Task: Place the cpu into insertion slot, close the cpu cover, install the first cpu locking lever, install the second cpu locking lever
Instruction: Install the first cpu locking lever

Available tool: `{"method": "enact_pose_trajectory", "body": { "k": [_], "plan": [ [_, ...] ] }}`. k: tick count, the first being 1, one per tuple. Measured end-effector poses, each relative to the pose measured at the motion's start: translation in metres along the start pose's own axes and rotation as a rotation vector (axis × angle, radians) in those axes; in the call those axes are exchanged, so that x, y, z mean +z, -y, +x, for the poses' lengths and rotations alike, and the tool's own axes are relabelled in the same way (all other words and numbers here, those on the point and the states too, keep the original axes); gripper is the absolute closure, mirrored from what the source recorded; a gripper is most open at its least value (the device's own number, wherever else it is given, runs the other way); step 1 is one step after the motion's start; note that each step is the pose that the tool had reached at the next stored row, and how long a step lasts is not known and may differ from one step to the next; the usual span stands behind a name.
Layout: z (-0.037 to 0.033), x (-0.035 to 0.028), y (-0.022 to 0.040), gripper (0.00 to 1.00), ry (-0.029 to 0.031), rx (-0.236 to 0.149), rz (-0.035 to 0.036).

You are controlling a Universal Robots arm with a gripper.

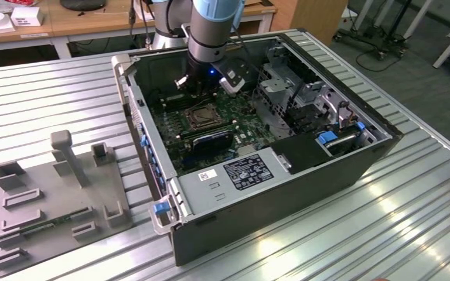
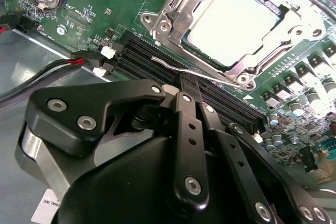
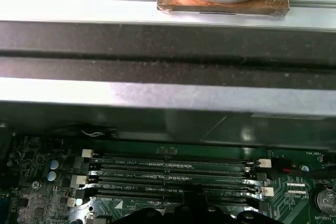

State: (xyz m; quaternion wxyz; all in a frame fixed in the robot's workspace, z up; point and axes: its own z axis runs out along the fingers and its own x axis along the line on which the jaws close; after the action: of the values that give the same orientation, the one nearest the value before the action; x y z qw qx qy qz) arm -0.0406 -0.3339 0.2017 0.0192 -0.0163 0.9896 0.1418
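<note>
Here, the gripper (image 2: 190, 85), fingers pressed together, has its tips at the thin locking lever (image 2: 170, 63) just beside the cpu (image 2: 233, 22), which sits under the cpu cover (image 2: 176, 1).

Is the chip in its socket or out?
In. In the second wrist view the cpu lies flat in the insertion slot, cpu cover around it.
</note>
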Motion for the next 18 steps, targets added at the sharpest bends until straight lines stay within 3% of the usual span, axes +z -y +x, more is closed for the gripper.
{"method": "enact_pose_trajectory", "body": {
  "k": [5, 10, 15, 18],
  "plan": [
    [0.0004, 0.0003, 0.0000, 0.89, 0.0004, 0.000, -0.0012],
    [0.0027, 0.0005, -0.0002, 0.89, 0.0030, 0.000, -0.0173],
    [0.0033, 0.0004, -0.0003, 0.89, 0.0030, 0.000, -0.0174],
    [0.0037, 0.0004, -0.0003, 0.89, 0.0048, 0.000, -0.0276]
  ]
}}
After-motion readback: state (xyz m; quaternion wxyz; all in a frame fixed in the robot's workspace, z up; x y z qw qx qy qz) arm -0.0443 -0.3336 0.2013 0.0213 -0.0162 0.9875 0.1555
